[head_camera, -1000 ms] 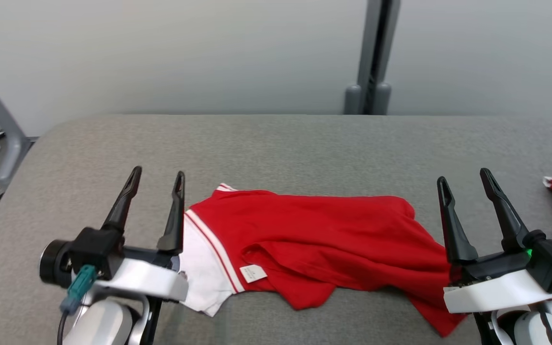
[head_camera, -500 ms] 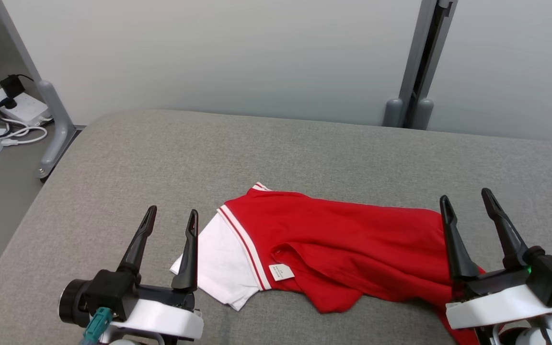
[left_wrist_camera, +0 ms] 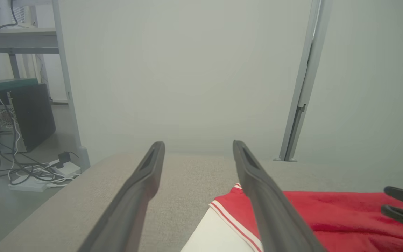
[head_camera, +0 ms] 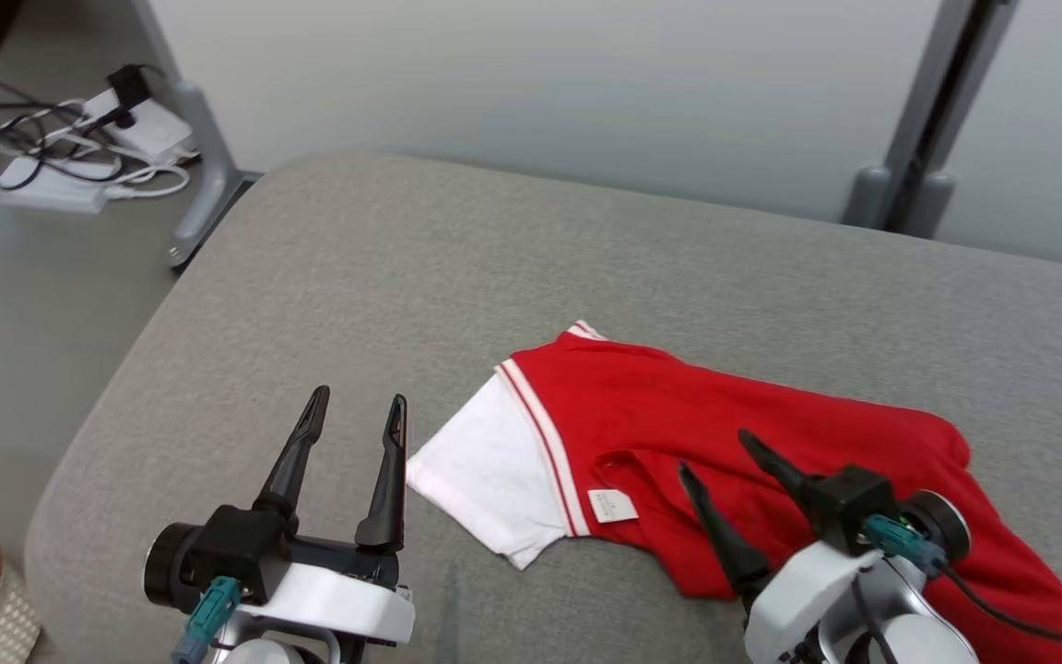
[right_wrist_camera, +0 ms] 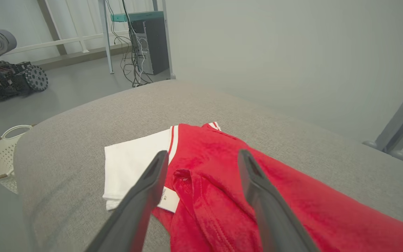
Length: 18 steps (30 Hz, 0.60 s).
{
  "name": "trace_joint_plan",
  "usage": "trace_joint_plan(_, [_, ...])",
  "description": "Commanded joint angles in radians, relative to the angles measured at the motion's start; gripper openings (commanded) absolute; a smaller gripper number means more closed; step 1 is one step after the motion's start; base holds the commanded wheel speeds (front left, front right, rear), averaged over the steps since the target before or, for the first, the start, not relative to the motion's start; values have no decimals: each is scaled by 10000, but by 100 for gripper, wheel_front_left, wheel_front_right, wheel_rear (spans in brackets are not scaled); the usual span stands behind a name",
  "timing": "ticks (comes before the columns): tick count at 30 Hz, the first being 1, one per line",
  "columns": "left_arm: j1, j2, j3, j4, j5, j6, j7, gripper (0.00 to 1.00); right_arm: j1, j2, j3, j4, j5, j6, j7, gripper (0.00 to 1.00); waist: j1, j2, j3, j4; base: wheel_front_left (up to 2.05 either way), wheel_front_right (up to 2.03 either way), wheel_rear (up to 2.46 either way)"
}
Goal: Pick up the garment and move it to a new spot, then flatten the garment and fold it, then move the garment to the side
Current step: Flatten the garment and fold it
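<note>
Red shirt (head_camera: 771, 433) with a white sleeve (head_camera: 485, 470) lies rumpled across the middle of the grey fabric worktop (head_camera: 402, 258), not yet lifted. Your right hand (head_camera: 713, 452), which a second ago stood off the shirt's right-hand end with fingers pointing straight ahead, now hangs over the red body. It is turned inward, fingers spread wide and aimed toward the neck label (head_camera: 612, 505). It holds nothing, and the tips are still above the cloth, not touching it. Your left hand (head_camera: 358, 398) keeps its station just beside the sleeve's outer edge, equally wide and empty. The head camera has swung left meanwhile, so the shirt's apparent drift is the view's doing, not the cloth's. Judged from this, the right arm is lining up the first pick near the collar, and the move to a new spot has yet to begin.
</note>
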State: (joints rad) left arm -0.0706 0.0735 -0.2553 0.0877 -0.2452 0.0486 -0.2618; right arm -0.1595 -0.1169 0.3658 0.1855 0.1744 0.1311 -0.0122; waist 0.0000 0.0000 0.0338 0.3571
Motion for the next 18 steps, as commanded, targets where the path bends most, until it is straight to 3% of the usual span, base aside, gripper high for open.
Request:
trace_joint_plan(1, [-141, -14, 46, 35, 80, -43, -42, 100, -118, -66, 39, 141, 79, -6, 78, 100, 0, 0, 224, 347, 0, 0, 0])
trace_joint_plan(9, [-248, -181, 109, 123, 102, -210, -42, 100, -1162, -518, 491, 2126, -90, -6, 529, 100, 0, 0, 622, 1174, 0, 0, 0])
trace_joint_plan(18, [-365, -213, -108, 76, -209, -130, -43, 100, -1935, -611, 698, 3515, -231, -6, 438, 100, 0, 0, 931, 1584, 0, 0, 0])
